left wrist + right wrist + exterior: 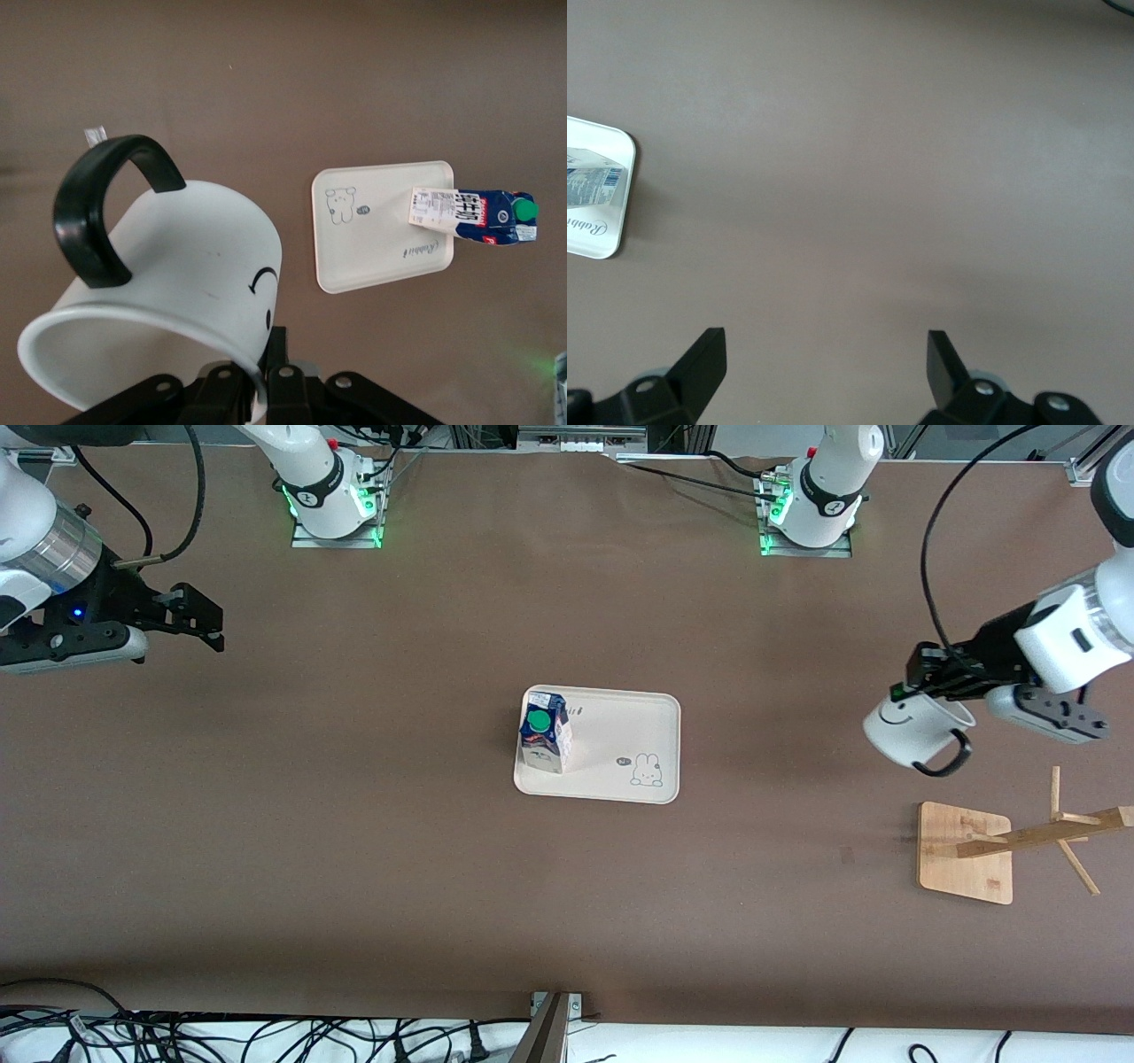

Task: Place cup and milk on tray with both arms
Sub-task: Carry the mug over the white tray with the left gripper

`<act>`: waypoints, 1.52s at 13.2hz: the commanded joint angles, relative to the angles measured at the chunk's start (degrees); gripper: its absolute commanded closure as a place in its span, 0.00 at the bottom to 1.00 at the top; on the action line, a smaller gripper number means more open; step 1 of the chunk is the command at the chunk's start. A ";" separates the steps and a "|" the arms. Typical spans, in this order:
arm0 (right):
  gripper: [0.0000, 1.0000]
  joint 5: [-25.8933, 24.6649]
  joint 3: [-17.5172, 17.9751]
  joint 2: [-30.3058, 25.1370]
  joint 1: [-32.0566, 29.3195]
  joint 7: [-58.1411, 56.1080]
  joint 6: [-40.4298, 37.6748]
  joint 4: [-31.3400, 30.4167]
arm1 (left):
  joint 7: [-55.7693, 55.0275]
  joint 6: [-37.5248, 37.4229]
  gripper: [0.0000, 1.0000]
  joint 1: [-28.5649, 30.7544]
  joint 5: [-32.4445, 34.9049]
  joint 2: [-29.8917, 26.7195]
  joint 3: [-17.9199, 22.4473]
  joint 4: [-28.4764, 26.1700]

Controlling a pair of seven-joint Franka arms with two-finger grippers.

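Observation:
The cream tray (620, 726) lies mid-table. The milk carton (544, 732) with its green cap stands upright on the tray, at the end toward the right arm. My left gripper (912, 682) is shut on the rim of the white smiley cup (912, 728) and holds it tilted in the air over the table at the left arm's end. In the left wrist view the cup (177, 266) fills the foreground, with tray (372, 239) and milk (483, 217) farther off. My right gripper (199, 615) is open and empty over bare table at the right arm's end.
A wooden rack with a square base (964, 853) and slanted pegs (1054, 833) stands at the left arm's end, nearer the front camera than the held cup. Cables run along the table's near edge. The right wrist view shows a tray corner (602, 195).

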 commanded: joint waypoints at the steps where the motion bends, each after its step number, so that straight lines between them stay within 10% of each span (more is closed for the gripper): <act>1: 0.00 -0.92 -0.06 0.48 0.24 0.11 -0.95 1.22 | -9.11 -4.25 1.00 -7.08 2.13 7.05 -0.04 6.04; 8: 0.00 -0.92 -0.24 0.39 0.06 0.11 -0.95 1.04 | -38.11 8.21 1.00 -23.70 12.05 30.06 0.57 14.74; 20: 0.00 -0.75 -0.32 0.39 0.06 0.20 -1.21 0.87 | -40.25 17.02 1.00 -29.70 14.17 37.91 0.57 13.87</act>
